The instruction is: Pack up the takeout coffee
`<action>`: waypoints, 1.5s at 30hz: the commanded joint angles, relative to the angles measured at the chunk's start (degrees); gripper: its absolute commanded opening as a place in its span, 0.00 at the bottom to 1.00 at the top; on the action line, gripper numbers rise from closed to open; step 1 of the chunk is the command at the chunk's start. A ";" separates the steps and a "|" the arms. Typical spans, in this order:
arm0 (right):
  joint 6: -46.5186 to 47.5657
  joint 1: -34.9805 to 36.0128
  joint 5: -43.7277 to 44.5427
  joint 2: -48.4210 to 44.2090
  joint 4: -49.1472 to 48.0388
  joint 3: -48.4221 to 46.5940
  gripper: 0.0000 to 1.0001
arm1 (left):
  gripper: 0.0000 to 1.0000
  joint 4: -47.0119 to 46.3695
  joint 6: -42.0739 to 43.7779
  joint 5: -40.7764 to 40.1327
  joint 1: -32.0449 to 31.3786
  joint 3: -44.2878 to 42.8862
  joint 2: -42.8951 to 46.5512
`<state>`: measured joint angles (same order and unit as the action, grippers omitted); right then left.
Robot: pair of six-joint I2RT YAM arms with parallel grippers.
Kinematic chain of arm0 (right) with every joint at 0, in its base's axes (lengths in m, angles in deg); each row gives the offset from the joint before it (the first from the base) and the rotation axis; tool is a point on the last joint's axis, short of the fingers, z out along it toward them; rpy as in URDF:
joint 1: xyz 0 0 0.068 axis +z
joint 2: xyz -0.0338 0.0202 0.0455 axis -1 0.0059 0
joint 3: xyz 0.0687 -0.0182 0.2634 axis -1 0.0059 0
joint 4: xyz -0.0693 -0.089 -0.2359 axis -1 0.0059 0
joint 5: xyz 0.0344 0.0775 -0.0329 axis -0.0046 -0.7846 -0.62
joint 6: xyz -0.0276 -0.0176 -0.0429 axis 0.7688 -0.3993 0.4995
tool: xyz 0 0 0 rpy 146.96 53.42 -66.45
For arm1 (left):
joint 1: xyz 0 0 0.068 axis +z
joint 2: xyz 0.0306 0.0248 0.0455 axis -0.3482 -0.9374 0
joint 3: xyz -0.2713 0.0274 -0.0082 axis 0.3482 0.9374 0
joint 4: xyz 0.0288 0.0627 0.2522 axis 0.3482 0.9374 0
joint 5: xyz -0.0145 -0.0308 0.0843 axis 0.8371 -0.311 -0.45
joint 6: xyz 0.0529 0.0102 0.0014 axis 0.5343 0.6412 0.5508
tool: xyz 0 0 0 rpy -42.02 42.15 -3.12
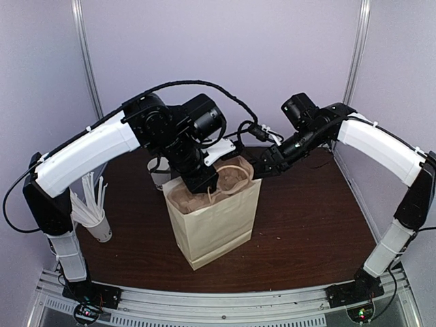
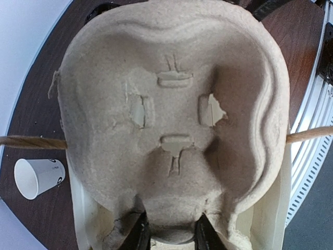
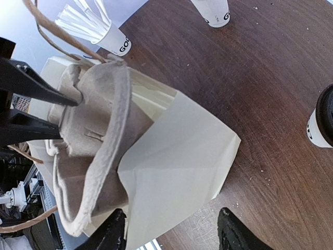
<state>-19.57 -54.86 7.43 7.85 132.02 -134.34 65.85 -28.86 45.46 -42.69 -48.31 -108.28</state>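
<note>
The takeout coffee (image 3: 318, 126), a white cup with a black lid, stands on the table at the right edge of the right wrist view; I cannot find it in the top view. My left gripper (image 1: 204, 182) is shut on the brown pulp cup carrier (image 2: 171, 114) and holds it in the mouth of the cream paper bag (image 1: 214, 221). Its fingers (image 2: 138, 234) clamp the bridge between the carrier's pockets. My right gripper (image 3: 173, 234) is open, its jaws wide on either side of the bag's far upper corner (image 3: 177, 156).
A lidless white cup (image 2: 39, 177) stands behind the bag and also shows in the right wrist view (image 3: 213, 11). A white cup full of wrapped straws (image 1: 95, 221) stands at the left. The bag's rope handles (image 2: 31, 141) rise above its mouth. Dark wooden table (image 1: 306, 225).
</note>
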 commanded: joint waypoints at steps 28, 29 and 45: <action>-1.19 2.62 21.18 -3.08 0.52 -3.80 0.51 | 0.00 3.89 -3.89 1.89 -0.21 1.79 -0.22; -1.05 2.60 21.08 -3.26 0.43 -3.79 0.51 | 0.00 3.93 -3.49 2.23 -0.19 1.71 -0.61; 0.44 2.84 8.59 -4.29 -2.16 0.03 0.57 | 0.00 4.90 -2.52 2.38 -0.21 0.61 -3.92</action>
<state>-20.36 -52.43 24.21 3.85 131.23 -134.91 69.00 -31.94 47.63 -42.69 -47.04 -110.97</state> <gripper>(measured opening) 0.557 0.267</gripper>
